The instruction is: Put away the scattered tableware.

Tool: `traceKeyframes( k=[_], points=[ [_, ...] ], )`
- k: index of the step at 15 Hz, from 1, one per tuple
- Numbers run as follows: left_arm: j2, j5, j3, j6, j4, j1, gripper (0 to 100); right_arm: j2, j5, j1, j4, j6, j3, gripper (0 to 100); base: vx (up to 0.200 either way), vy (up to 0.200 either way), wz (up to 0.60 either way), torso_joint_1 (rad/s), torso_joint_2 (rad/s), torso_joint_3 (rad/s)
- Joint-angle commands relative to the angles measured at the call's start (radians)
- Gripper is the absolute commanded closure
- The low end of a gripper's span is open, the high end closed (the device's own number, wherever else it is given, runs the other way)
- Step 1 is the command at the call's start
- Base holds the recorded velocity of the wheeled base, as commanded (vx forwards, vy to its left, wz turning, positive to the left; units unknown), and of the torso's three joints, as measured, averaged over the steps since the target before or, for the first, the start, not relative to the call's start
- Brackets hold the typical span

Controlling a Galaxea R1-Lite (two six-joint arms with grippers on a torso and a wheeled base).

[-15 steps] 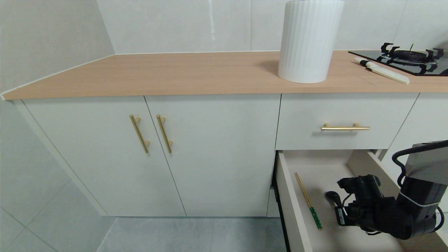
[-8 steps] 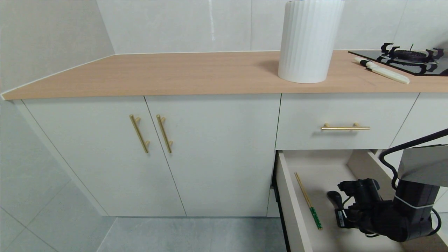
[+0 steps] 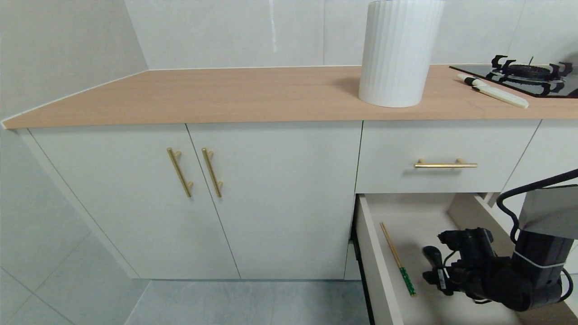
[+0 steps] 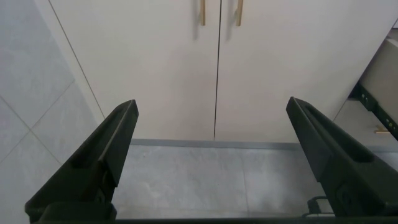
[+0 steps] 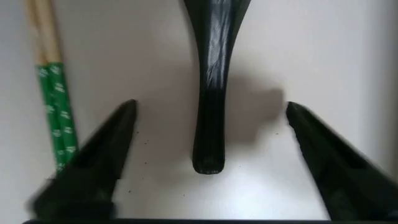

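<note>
Here we are holding the right gripper (image 5: 209, 109) spread around the black spoon (image 5: 212, 68), letting it lie beside the chopsticks (image 5: 51, 81).

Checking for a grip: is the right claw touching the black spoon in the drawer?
Apart. The right wrist view shows the right claw open, with bare drawer floor on both sides of the black spoon's handle.

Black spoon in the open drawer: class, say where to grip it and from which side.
Probably the slim handle of the black spoon, taken from above across its width: it lies flat on the drawer floor, so only the top is open.
</note>
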Motion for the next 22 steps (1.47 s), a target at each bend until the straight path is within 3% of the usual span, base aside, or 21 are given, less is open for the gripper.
traceKeyframes(
  k=[1, 4, 6, 11, 15, 22],
  points=[
    [0.002, 0.001, 0.0, 0.0, 0.0, 0.0, 0, -0.141, 0.001, 0.002, 0.004, -0.002, 0.032, 0, 0.0, 0.0, 0.0, 0.0, 0.0, 0.0],
    [0.002, 0.001, 0.0, 0.0, 0.0, 0.0, 0, -0.314, 0.001, -0.003, 0.033, -0.015, 0.057, 0, 0.0, 0.0, 0.0, 0.0, 0.0, 0.0],
    [0.002, 0.001, 0.0, 0.0, 0.0, 0.0, 0, -0.443, 0.001, -0.001, 0.135, -0.023, 0.054, 0, 0.0, 0.0, 0.0, 0.0, 0.0, 0.0],
    [0.002, 0.001, 0.0, 0.0, 0.0, 0.0, 0, -0.756, 0.049, 0.004, 0.644, -0.022, -0.075, 0, 0.0, 0.0, 0.0, 0.0, 0.0, 0.0],
    [0.002, 0.001, 0.0, 0.0, 0.0, 0.0, 0, -0.839, 0.052, 0.019, 0.883, -0.022, -0.158, 0, 0.0, 0.0, 0.0, 0.0, 0.0, 0.0],
    [0.002, 0.001, 0.0, 0.0, 0.0, 0.0, 0, -0.86, 0.047, 0.06, 0.955, -0.022, -0.161, 0, -0.171, 0.0, 0.0, 0.003, 0.0, 0.003]
  ],
)
